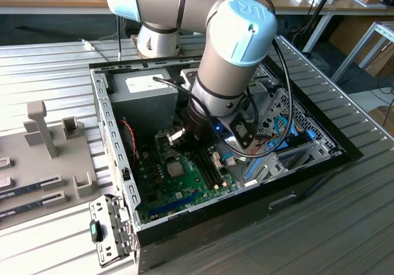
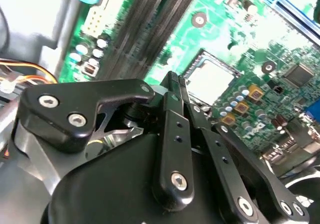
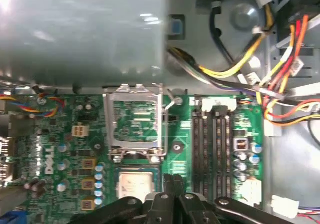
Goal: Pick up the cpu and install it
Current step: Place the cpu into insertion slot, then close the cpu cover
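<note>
We see the arm reaching into the open computer case [image 1: 117, 133] on the counter [image 1: 345, 226]. The cpu [image 3: 137, 184] lies flat on the green board [image 3: 75, 154], in its socket, with the open metal frame [image 3: 134, 124] just beside it. The pincer [image 3: 172, 181] hangs right above the cpu's edge, its fingers [image 2: 172, 91] together and holding nothing. In the exterior view the cpu [image 1: 175, 168] is at seven o'clock from the wrist.

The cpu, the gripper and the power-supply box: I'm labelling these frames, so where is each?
cpu [image 3: 134, 184], first wrist view: middle of its silvery top.
gripper [image 3: 169, 179], first wrist view: between its fingertips.
power-supply box [image 3: 82, 33], first wrist view: its grey face.
</note>
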Tool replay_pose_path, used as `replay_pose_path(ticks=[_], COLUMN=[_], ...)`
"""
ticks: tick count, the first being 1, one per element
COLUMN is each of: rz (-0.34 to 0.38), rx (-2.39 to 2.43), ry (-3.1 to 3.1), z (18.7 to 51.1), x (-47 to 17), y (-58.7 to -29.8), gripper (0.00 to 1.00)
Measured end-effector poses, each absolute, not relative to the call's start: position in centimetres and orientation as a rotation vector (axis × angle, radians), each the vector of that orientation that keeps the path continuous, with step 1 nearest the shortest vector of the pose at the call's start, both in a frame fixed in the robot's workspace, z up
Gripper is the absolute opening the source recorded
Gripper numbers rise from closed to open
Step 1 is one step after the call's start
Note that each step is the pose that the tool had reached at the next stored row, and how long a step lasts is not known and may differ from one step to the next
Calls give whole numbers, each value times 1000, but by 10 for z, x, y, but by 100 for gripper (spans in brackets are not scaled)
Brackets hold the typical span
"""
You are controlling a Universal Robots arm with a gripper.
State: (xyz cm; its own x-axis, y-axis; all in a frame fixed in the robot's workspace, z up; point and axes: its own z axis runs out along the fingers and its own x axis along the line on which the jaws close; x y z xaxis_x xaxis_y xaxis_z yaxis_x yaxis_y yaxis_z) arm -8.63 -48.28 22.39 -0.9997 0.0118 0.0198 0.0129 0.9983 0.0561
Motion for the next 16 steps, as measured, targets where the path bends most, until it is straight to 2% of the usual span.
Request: replay_pose_path(ticks=[16], rz=[-90], rx=[-19], ry=[-3112], z=[231], x=[-74], y=[-476], gripper=[11])
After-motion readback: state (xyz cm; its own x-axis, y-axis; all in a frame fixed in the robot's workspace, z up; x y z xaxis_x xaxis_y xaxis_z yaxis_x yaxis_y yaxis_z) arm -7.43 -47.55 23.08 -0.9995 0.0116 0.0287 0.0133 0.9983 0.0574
